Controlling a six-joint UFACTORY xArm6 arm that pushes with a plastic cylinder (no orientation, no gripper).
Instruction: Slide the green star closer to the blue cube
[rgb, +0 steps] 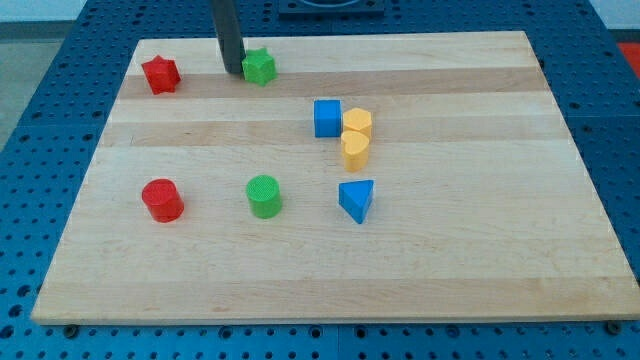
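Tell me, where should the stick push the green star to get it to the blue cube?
There is no grip here, only a push. My tip is beside the green star's left side. The blue cube lies to its lower right, so pushing from the star's upper-left side would probably work best.

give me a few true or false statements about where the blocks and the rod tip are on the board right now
1. My tip is just to the view's left of the green star. True.
2. The blue cube lies toward the view's top left of the green star. False: it lies toward the view's bottom right of it.
3. Two yellow blocks sit right beside the blue cube, on its right in the view. True.
4. The red star touches the green star. False: they are apart, with my tip between them.
5. The green cylinder is between the red cylinder and the blue triangle. True.
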